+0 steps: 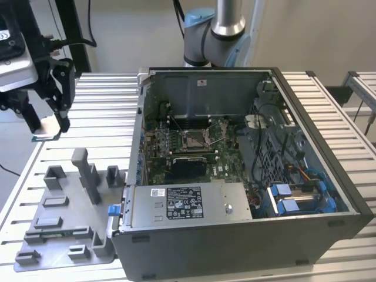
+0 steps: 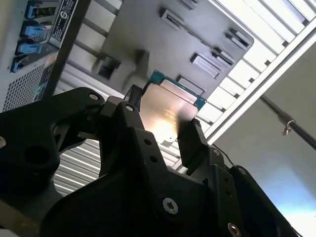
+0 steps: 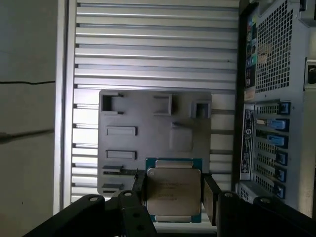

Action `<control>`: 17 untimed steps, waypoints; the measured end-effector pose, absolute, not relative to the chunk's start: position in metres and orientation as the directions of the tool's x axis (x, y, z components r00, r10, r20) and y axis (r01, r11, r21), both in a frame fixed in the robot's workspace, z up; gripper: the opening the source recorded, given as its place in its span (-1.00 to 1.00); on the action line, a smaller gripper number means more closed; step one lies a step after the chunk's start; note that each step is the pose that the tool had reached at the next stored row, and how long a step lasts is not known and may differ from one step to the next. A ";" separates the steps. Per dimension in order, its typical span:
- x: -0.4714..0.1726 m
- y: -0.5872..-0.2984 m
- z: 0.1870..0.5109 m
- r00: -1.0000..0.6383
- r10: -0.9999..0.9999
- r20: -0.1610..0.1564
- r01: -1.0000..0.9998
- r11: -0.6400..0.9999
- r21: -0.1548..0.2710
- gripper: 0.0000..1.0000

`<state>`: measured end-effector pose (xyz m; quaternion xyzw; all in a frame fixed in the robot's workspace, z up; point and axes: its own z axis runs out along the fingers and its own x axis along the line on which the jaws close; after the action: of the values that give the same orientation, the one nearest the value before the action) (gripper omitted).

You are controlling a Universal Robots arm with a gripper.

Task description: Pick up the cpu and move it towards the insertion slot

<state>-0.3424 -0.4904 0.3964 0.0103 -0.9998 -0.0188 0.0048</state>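
Claw (image 1: 47, 128) clamped on opposite edges of cpu (image 1: 45, 137).
Exterior view: cpu held flat above slatted surface (image 1: 106, 106), exterior view's left, well apart from insertion slot (image 1: 194, 139).
Second wrist view: shiny lid faces wrist.
First wrist view: square, no long axis; grey tray (image 3: 128, 116) beyond.
Likely light, stiff, fragile; edge hold suits.

Lab: slatted workbench (image 1: 106, 100), robot arm (image 1: 226, 23)

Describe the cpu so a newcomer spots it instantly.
Left of the open computer case in the exterior view, the black gripper hangs near the grey tray. The cpu is the thin silvery square between its jaws, green-edged, unlike the tray's grey blocks.
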 end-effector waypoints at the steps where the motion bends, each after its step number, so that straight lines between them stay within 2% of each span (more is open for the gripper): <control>1: -0.338 -0.490 0.396 -1.000 -0.021 0.009 -0.020 0.999 0.038 -1.00; 17: -0.266 -0.490 0.396 -1.000 -0.021 0.009 -0.021 0.999 0.038 -1.00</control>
<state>-0.2661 -0.4897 0.3958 0.0105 -0.9998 -0.0188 0.0048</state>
